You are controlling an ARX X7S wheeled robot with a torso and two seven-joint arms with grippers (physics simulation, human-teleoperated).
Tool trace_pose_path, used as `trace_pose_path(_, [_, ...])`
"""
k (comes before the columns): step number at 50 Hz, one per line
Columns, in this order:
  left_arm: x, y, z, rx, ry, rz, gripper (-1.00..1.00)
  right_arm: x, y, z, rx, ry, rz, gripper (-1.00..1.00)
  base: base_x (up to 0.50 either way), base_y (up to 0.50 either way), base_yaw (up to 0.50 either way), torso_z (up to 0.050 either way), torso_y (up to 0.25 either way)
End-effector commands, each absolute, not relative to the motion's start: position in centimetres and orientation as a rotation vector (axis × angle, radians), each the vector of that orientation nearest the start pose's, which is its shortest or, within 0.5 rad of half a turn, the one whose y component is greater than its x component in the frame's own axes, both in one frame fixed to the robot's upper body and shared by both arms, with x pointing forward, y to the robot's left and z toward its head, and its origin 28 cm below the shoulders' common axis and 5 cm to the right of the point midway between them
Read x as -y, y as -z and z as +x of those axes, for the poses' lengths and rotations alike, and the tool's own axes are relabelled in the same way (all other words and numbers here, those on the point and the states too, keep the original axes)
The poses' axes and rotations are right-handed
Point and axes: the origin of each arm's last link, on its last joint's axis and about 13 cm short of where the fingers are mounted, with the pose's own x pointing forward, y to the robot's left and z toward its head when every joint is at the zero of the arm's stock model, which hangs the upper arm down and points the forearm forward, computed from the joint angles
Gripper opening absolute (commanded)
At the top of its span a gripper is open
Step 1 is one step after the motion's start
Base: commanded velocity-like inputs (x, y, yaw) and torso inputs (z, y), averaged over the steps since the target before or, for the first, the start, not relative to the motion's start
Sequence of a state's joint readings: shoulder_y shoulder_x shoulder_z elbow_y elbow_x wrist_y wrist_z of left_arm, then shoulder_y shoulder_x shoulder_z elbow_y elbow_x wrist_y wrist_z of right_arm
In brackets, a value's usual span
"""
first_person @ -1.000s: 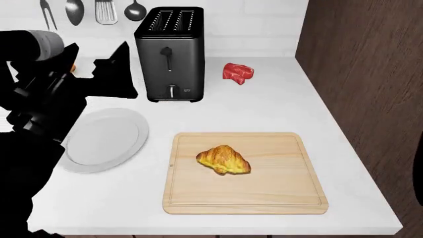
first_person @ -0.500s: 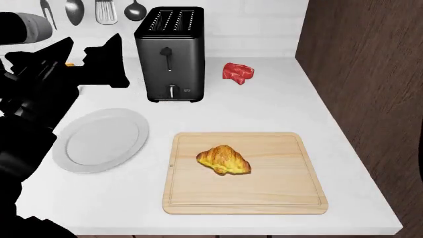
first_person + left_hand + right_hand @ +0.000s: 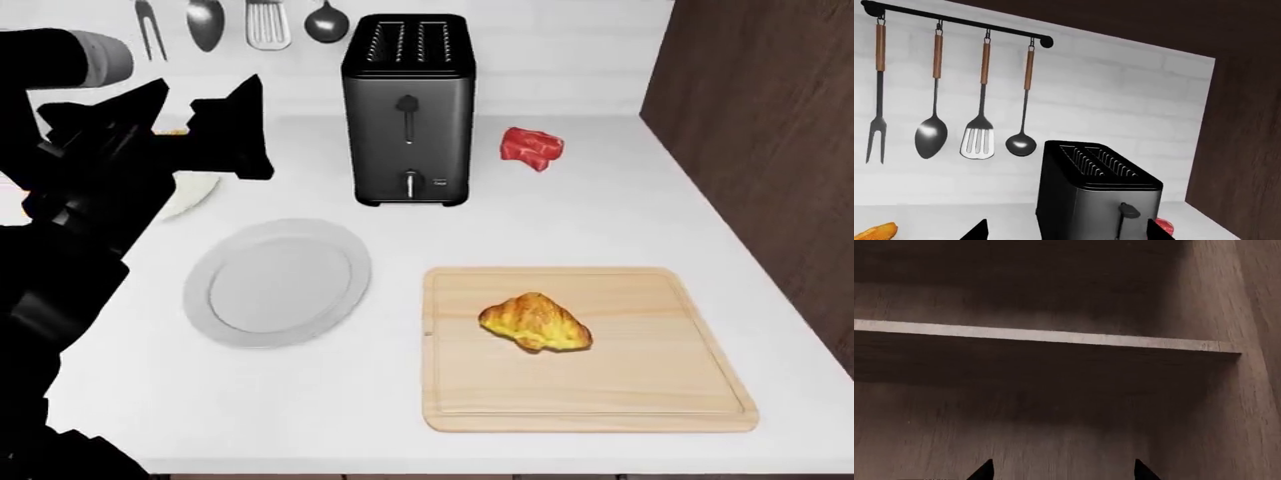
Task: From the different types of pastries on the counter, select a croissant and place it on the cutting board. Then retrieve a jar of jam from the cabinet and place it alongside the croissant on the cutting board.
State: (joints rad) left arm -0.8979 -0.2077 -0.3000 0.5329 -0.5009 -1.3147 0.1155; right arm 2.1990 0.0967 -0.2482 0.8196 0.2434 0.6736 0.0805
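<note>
I see the croissant lying on the board. My left gripper hangs raised, spread and empty; my right gripper, also spread and empty, faces a shelf.

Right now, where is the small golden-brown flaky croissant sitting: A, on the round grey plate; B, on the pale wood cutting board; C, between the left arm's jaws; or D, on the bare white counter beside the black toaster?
B: the golden-brown croissant lies on the pale wood cutting board, apart from the round grey plate.
</note>
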Motion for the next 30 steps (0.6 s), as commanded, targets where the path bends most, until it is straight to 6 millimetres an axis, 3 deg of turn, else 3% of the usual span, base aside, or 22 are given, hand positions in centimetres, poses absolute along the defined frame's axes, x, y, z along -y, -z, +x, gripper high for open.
trace_pose_path(1, [-26.8, -27.0, 26.9, 0.187, 0.259, -0.156, 1.00, 8.9, -57.6, 31.6, 0.558, 0.035, 0.007, 1.00, 0.00, 0.00, 0.00, 0.000, 0.000])
trace_pose_path(8, [-26.7, -27.1, 26.5, 0.191, 0.265, -0.153, 1.00, 8.7, -57.0, 31.7, 0.475, 0.005, 0.037, 1.00, 0.00, 0.02, 0.00, 0.000, 0.000])
trace_pose_path(16, [-26.6, -27.1, 26.7, 0.187, 0.266, -0.147, 1.00, 8.8, -56.8, 31.7, 0.432, -0.016, 0.019, 1.00, 0.00, 0.50, 0.00, 0.000, 0.000])
trace_pose_path(24, [-26.5, -27.0, 26.6, 0.183, 0.267, -0.146, 1.00, 8.6, -56.3, 31.7, 0.360, -0.073, 0.074, 1.00, 0.00, 0.00, 0.00, 0.000, 0.000])
trace_pose_path(30, [-26.6, -26.9, 26.6, 0.176, 0.272, -0.148, 1.00, 8.7, -56.0, 31.6, 0.296, -0.021, 0.067, 1.00, 0.00, 0.00, 0.00, 0.000, 0.000])
